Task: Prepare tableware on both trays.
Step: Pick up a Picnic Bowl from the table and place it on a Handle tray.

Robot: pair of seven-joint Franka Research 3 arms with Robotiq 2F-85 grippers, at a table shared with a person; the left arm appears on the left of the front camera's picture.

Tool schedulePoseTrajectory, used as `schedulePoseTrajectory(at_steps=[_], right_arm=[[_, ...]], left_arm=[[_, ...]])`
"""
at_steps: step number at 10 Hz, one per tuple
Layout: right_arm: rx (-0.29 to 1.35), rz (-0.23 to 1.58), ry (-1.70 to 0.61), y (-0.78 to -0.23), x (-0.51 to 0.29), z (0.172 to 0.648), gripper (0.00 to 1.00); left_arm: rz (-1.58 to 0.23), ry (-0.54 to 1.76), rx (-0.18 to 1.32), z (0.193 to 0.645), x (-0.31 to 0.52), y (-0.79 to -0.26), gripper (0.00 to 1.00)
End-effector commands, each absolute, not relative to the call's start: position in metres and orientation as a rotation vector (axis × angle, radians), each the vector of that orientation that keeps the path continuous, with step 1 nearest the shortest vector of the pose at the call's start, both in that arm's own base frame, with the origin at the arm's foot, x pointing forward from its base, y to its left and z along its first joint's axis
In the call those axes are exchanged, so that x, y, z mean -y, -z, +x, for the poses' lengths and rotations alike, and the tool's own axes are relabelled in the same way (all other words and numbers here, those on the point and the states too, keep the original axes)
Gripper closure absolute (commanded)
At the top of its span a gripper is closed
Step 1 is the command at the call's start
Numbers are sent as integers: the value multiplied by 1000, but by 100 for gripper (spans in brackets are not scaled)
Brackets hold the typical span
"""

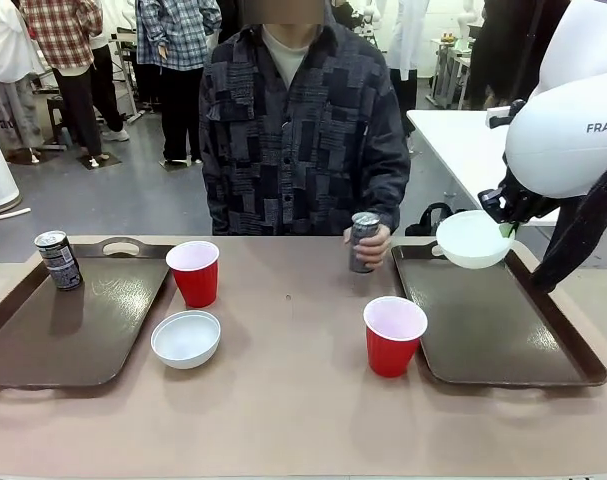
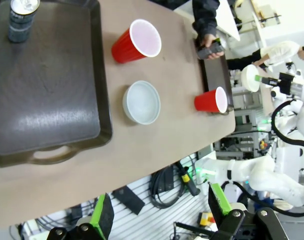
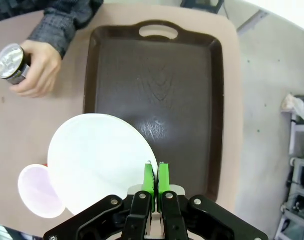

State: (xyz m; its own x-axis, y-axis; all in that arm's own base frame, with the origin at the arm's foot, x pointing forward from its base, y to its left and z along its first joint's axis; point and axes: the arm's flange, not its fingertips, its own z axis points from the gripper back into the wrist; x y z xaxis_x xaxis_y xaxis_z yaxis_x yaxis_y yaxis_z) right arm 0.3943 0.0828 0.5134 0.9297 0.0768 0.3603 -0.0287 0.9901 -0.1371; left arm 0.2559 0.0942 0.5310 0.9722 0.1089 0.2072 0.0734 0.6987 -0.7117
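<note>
Roughly, one item of six is in place. Nearest the robot, the loose white bowl [image 1: 186,338] sits on the bare table [image 1: 293,400] just off the left tray's [image 1: 73,340] near right corner. The right-hand red cup [image 1: 394,335] stands on the table just beside the right tray's [image 1: 493,330] left rim. Neither is on a tray.

Farther back, the left-hand red cup [image 1: 194,272] stands upright on the table beside the left tray's right rim, not on it either. The left can [image 1: 58,260] is the one thing properly placed, upright in the far left corner of the left tray.

At the far edge a person's hand [image 1: 375,243] grips the second can [image 1: 362,240], which stands just outside the right tray's far left corner (whether it is about to go in or is only being steadied I cannot tell). The right jaws are pinched tight on the rim of the held white bowl [image 1: 473,239], which hangs above the far end of the right tray, whose floor is bare. The left jaws stand wide apart with nothing between them, well clear of everything on the table.

By my reckoning, what remains is to lower this bowl, put a cup on each tray, move the loose bowl to the left tray and the second can to the right.
</note>
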Motion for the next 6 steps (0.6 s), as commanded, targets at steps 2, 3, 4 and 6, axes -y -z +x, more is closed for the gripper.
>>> schedulePoseTrajectory(at_steps=[2, 3, 4, 6], right_arm=[[326, -139, -57, -487, -70, 403, 96], [274, -143, -40, -481, -63, 404, 96], [270, -119, -162, -498, -67, 349, 96], [492, -150, -266, -543, -57, 245, 96]], left_arm=[[-817, -35, 241, 256, -93, -533, 0], [-817, -35, 241, 256, -93, -533, 0], [-817, -35, 241, 256, -93, -533, 0], [-817, -35, 241, 256, -93, -533, 0]])
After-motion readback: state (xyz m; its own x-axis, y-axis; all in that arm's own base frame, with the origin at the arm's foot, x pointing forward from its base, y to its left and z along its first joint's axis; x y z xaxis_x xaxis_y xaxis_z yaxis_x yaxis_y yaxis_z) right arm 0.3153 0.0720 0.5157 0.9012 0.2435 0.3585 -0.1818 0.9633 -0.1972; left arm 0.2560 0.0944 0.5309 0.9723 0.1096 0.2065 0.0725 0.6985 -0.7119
